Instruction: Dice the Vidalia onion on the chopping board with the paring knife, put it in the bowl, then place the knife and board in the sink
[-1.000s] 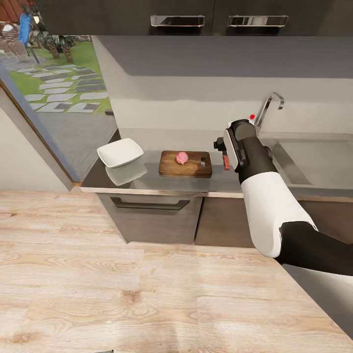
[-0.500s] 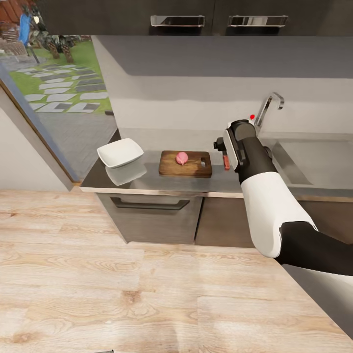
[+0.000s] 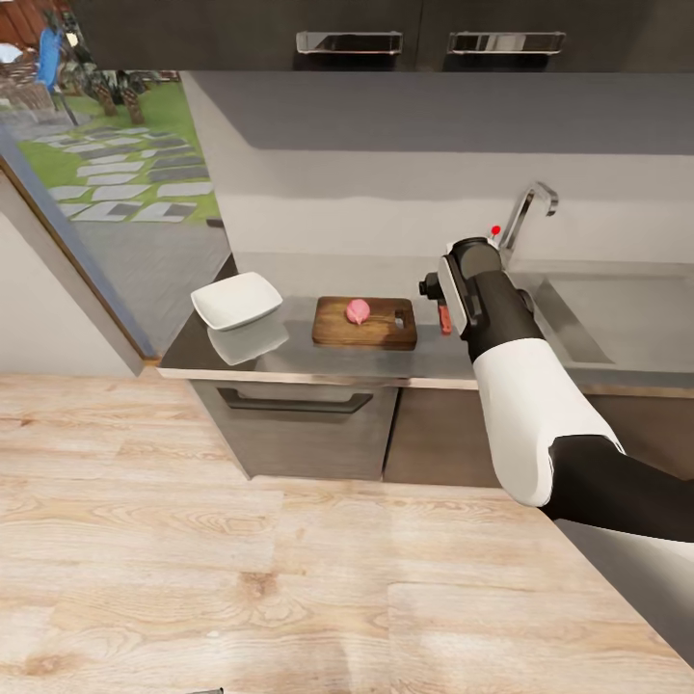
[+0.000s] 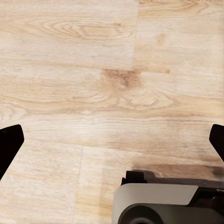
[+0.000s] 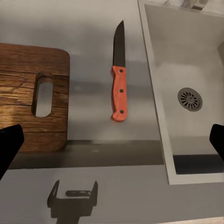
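The pinkish Vidalia onion (image 3: 358, 309) sits whole on the brown chopping board (image 3: 364, 323) on the grey countertop (image 3: 289, 355). Left of the board is the white bowl (image 3: 237, 300). The red-handled paring knife (image 5: 119, 88) lies flat on the counter between the board's slotted end (image 5: 32, 109) and the sink (image 5: 186, 56). My right gripper (image 5: 113, 140) hovers above the knife, open, its dark fingertips (image 5: 9, 147) wide apart and holding nothing. In the head view my right arm (image 3: 482, 289) covers most of the knife (image 3: 444, 318). My left gripper (image 4: 113, 140) is open over the wood floor.
The steel sink (image 3: 617, 318) with its chrome tap (image 3: 525, 212) and red knob (image 3: 496, 230) lies right of the knife. Dark wall cabinets (image 3: 347, 29) hang above. Glass doors (image 3: 87, 193) stand at the left. The robot's base (image 4: 163, 200) shows below my left gripper.
My right wrist has crept very slightly down and to the left over the knife. Onion, board, bowl and knife have not moved.
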Motion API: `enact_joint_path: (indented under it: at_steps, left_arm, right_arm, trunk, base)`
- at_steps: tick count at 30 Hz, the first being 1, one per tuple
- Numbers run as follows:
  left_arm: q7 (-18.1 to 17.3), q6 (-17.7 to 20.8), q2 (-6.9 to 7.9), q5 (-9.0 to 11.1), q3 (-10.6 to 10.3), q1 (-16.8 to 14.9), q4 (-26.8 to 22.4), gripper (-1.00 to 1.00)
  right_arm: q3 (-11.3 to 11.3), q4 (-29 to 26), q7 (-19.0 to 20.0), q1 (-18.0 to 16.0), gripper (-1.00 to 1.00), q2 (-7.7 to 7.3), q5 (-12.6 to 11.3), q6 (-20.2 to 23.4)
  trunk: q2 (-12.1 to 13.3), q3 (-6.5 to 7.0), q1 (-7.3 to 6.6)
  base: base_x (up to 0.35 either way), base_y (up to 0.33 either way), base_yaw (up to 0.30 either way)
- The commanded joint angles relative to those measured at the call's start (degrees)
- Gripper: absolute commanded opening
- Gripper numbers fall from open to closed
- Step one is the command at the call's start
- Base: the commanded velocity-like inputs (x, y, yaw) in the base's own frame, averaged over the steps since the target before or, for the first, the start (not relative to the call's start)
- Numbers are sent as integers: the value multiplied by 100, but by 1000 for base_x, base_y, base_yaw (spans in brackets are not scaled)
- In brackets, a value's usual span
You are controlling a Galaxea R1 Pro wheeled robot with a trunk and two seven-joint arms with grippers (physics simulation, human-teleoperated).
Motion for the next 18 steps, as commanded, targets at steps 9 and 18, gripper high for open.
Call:
enact_joint_path:
  at_steps: [9, 18]
  left_arm:
    - [43, -26, -1, -5, -49, -7, 20, 100]
    - [43, -26, -1, -5, -49, -7, 20, 100]
  right_arm:
    - [-21, 51, 17, -5, 100, 7, 41, -7]
    - [-21, 152, 17, -7, 100, 7, 35, -159]
  trunk:
    - [-8, 49, 2]
    - [-8, 129, 2]
  base:
    - [0, 0, 0]
    - [0, 0, 0]
